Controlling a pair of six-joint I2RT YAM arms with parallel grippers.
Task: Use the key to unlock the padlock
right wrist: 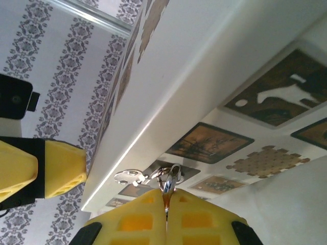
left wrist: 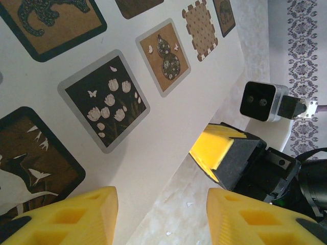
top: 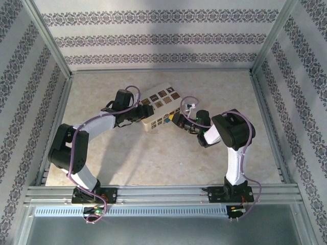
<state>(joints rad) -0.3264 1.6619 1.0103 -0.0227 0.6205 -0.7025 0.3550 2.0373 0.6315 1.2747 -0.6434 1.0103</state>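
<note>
A blue padlock, its metal shackle clamped in the right claw [right wrist: 166, 196], is at the side of a white patterned box [top: 159, 106]. The box lies toward the far edge of the tabletop [top: 153, 168], midway between its left and right edges. The left claw [left wrist: 163, 204] sits at the box's left end, jaws apart; whether it pinches the box cannot be told. The key cannot be made out. The step in hand appears to be taking the padlock off the box's latch; next, the padlock needs drawing clear of the box.
</note>
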